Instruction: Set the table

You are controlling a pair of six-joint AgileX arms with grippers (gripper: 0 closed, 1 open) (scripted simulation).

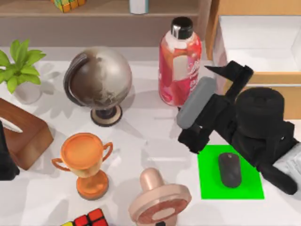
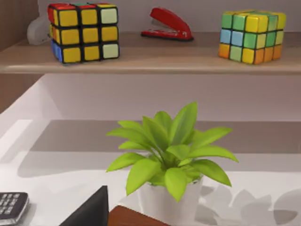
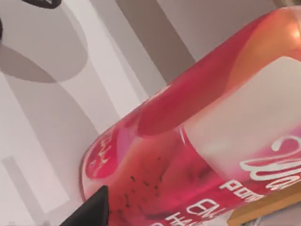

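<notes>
Top view shows you the right gripper (image 1: 214, 77) close beside the red bottle (image 1: 180, 66) on the white table (image 1: 155, 136); I cannot tell its fingers' state; left arm parked at the left edge.

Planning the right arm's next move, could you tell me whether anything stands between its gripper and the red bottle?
Nothing visible does: the right gripper sits close beside the red bottle. The left arm is parked at the table's left edge.

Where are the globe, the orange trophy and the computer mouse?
globe (image 1: 99, 77), top view, middle of the sphere.
orange trophy (image 1: 85, 151), top view, inside of the cup.
computer mouse (image 1: 230, 170), top view, centre of its back.
</notes>
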